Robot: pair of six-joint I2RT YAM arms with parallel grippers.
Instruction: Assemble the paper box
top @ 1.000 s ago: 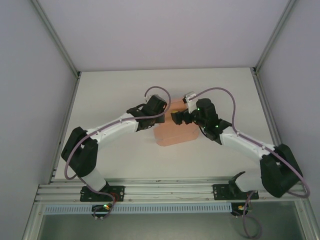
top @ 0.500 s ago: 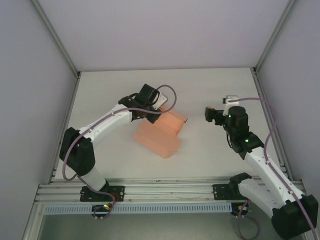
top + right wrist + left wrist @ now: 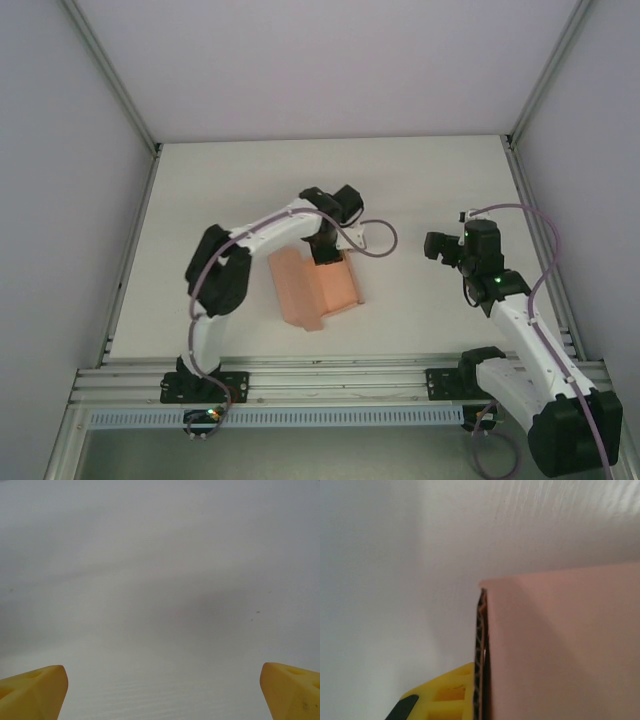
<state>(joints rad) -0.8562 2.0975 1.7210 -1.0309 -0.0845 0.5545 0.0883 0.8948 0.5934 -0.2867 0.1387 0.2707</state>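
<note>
Pinching the upper edge of the salmon-pink thin-card paper box [image 3: 315, 285] with the left claw [image 3: 328, 257], just left of centre in the top view. Turning and lowering the box over the white desk [image 3: 225, 180], only partly folded, a raised crease running down its middle. Pressing the claw together on the card: in the left wrist view, the layered edge of the pink panel [image 3: 560, 645] sitting tight against one yellow plastic finger [image 3: 445, 697] at bottom centre. Probably gripping there to stand a flap up, or to steady the sheet for the next fold. Holding the right claw [image 3: 432, 245] at middle right of the top view, well apart from the box, spread wide [image 3: 162, 692], with bare desk between its yellow tips. Likely standing clear to leave room for the fold. Judging assembly as far from done, with flaps not yet closed.
</note>
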